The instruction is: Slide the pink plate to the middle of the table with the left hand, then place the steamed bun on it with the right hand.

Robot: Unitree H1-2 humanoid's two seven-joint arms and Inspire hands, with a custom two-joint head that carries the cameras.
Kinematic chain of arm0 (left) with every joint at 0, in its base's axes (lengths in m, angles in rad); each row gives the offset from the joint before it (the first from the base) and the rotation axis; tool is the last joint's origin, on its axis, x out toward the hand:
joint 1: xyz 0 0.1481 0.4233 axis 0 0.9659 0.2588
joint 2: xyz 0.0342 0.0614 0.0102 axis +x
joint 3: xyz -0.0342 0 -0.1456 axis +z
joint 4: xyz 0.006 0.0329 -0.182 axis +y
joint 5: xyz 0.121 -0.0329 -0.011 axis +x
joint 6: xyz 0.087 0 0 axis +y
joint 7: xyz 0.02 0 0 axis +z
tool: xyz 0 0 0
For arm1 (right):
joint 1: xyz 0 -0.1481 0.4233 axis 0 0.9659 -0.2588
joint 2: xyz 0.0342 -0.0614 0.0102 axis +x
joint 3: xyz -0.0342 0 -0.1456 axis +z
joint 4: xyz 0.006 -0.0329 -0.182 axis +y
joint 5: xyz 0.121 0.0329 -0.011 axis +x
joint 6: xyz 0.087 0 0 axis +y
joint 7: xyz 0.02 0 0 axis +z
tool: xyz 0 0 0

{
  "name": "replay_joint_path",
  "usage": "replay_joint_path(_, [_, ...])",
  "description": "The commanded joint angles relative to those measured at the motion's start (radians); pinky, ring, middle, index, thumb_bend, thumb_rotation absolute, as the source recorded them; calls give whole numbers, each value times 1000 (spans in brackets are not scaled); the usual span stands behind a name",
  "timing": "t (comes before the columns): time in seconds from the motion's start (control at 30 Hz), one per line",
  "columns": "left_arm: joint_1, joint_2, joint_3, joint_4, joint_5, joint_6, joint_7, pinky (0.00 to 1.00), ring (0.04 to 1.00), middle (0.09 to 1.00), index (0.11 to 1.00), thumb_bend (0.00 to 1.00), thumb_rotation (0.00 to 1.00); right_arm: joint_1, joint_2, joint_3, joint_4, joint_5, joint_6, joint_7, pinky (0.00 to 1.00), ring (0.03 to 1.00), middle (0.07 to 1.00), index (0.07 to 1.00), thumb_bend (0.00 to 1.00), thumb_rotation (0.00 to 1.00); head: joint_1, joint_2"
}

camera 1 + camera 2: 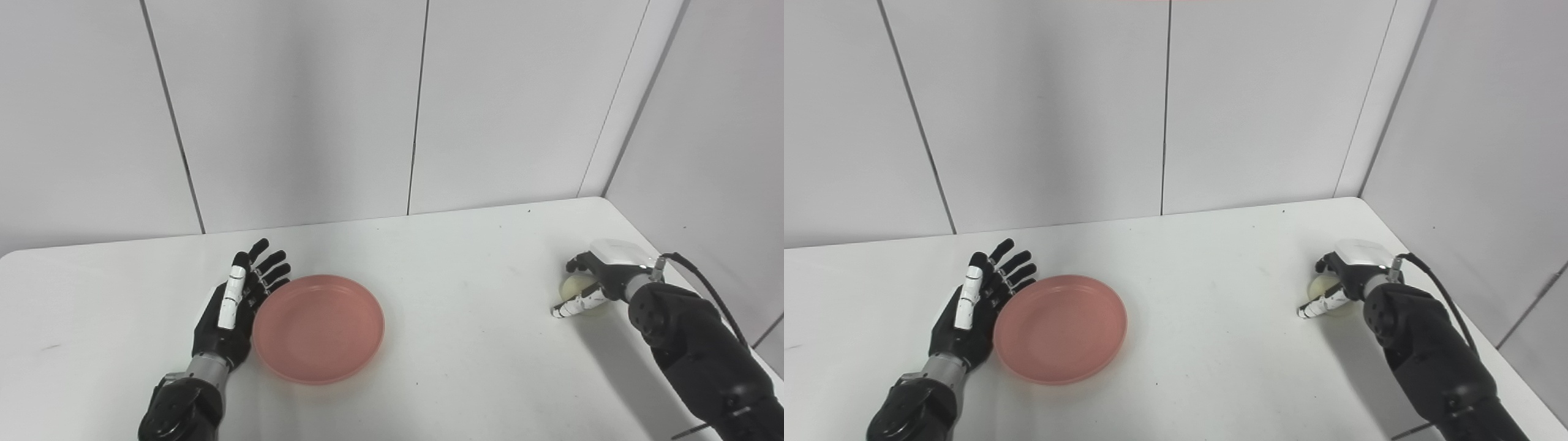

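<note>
The pink plate (318,327) lies flat on the white table (465,257), a little left of the middle. My left hand (236,303) is open with its fingers straight, its side against the plate's left rim. At the right side, the pale steamed bun (579,286) sits on the table surface, and my right hand (591,278) is curled around it from above, thumb in front and fingers behind. Most of the bun is hidden by the hand.
The table's right edge runs close to my right forearm (692,343). A black cable (704,282) loops off the right wrist. White wall panels stand behind the table's far edge and along its right side.
</note>
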Motion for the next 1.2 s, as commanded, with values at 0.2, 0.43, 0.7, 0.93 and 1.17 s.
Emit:
replay_joint_path(0.2, [-9, 8, -8, 14, 10, 30, -8, 827, 832, 853, 885, 717, 877, -21, -85, 36, -43, 15, 42, 103, 235, 324, 434, 538, 532, 2, 0, 4])
replay_joint_path(0.43, [-15, 11, -8, 31, 8, 35, -15, 821, 825, 847, 875, 718, 877, -31, -129, 70, -68, 11, 47, 168, 212, 288, 433, 508, 521, 3, -4, 4])
replay_joint_path(0.7, [-20, 7, -5, 43, 2, 36, -20, 824, 824, 847, 875, 717, 864, -46, -135, 62, -73, 30, 57, 176, 314, 416, 480, 489, 525, 3, -2, 0])
replay_joint_path(0.93, [-21, 5, -8, 44, 8, 38, -19, 816, 822, 850, 873, 708, 873, -45, -127, 59, -122, 24, 60, 175, 292, 399, 461, 506, 524, 0, 0, -3])
replay_joint_path(1.17, [-23, 6, -13, 51, 15, 33, -19, 808, 818, 849, 867, 712, 873, -62, -106, 46, -197, 36, 58, 168, 205, 387, 488, 515, 514, 0, 3, -3])
